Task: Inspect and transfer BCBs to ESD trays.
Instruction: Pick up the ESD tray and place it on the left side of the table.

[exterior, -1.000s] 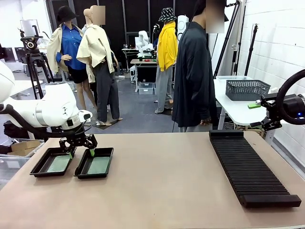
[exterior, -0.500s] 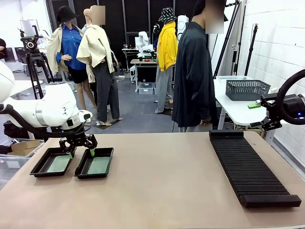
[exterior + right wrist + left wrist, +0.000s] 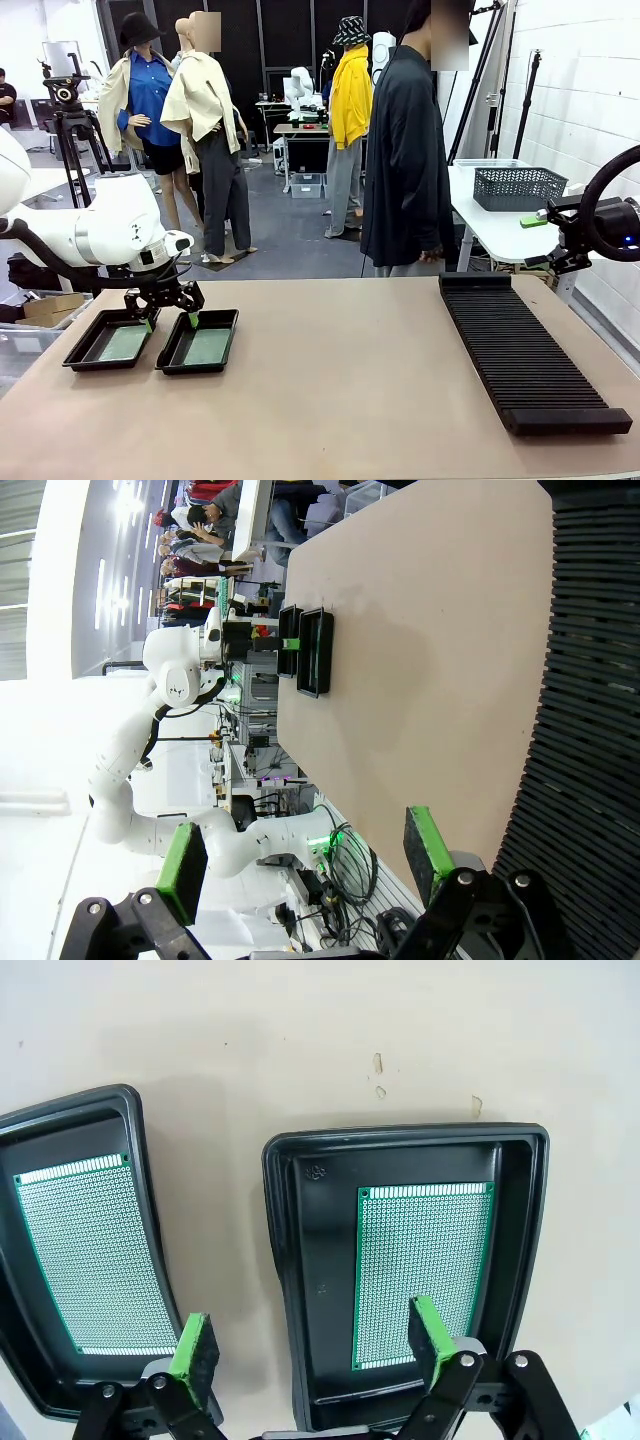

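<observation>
A wide tan desk (image 3: pixel 340 380) fills the near part of a workshop room, with a person in a dark coat (image 3: pixel 405 150) standing at its far edge. On the left side sit two ESD trays side by side, the left tray (image 3: pixel 108 340) and the right tray (image 3: pixel 200 341), close but apart. Each holds one of the BCBs lying flat on its floor: one board (image 3: pixel 95 1255) in the tray cut off by the left wrist view's edge, the other board (image 3: pixel 425 1265) in the tray seen nearly whole. The left gripper (image 3: pixel 168 320) hangs just above the gap between the trays with its jaws spread and empty; its near finger (image 3: pixel 432 1338) covers a corner of the second board. A long black ribbed rack (image 3: pixel 525 350) lies on the right. The right gripper (image 3: pixel 305 865) is parted wide with nothing between its pads; in the front view its arm is cut off at the right edge. Nothing has shifted since the earlier frames.
</observation>
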`<state>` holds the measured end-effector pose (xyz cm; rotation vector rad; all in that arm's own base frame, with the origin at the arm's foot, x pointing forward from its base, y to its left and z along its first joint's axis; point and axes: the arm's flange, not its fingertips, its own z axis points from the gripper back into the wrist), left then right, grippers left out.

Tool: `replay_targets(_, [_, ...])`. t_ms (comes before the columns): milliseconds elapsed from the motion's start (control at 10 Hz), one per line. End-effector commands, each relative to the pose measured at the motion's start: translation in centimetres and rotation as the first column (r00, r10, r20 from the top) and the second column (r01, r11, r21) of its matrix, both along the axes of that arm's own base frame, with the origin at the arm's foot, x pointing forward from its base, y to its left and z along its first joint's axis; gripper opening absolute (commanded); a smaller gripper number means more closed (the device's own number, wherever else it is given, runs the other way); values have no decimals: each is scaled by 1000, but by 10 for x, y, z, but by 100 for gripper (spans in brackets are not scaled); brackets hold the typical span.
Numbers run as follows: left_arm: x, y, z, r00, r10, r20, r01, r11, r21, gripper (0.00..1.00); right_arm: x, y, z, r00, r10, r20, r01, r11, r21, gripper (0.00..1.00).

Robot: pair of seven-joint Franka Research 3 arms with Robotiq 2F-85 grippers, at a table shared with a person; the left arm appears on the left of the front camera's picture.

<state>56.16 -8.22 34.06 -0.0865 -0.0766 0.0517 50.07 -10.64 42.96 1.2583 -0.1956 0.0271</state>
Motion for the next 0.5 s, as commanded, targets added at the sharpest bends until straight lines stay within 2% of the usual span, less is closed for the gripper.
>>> replay_targets(0, [0,0,1,1000,1,4,-1,1000,0,100,0,1,1,1000,-1,-2,1,1000,-9,100])
replay_targets(400, [0,0,1,1000,1,4,-1,1000,0,100,0,1,1,1000,-1,-2,1,1000,-9,100])
